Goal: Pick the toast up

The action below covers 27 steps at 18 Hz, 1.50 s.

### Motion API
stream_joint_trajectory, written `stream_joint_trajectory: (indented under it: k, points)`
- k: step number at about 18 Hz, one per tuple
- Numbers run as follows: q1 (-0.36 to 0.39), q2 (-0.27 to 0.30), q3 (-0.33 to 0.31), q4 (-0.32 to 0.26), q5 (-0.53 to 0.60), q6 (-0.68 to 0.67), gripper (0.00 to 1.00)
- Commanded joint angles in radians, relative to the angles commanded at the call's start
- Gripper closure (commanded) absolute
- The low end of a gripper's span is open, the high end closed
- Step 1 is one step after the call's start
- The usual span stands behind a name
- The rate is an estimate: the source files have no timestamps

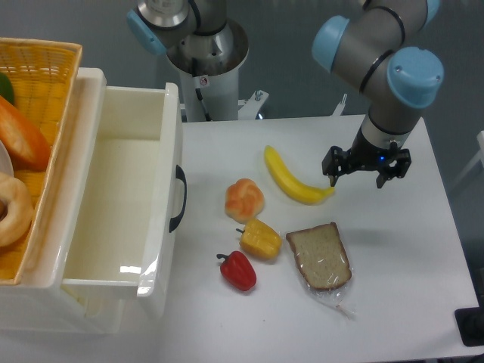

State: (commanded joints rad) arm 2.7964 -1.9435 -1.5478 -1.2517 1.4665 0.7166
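Toast (320, 255) lies flat in its plastic wrap near the front, untouched. My gripper (357, 180) hangs farther back with fingers spread and empty, right of the banana (293, 178), ready for a top-down grab.

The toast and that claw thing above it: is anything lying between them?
Nothing. In the fixed camera view, only bare white table separates the end effector from the toast. The banana tip lies just left of that stretch.

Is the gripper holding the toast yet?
No, the gripper hangs open and empty beside the banana, while the toast lies on the table nearer the camera.
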Motion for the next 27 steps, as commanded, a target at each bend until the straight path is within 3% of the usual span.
stream_joint_trajectory:
  k: [5,9,13,17,27]
  points:
    - [0.011,-0.018,0.005,0.005,-0.026,-0.081,0.0]
    - [0.017,-0.038,0.012,0.078,-0.09,-0.114,0.0]
    - [0.006,-0.069,0.046,0.106,-0.095,-0.109,0.0]
    - [-0.017,-0.11,0.064,0.169,-0.097,-0.111,0.0]
    - [-0.087,-0.206,0.109,0.204,-0.098,-0.103,0.0]
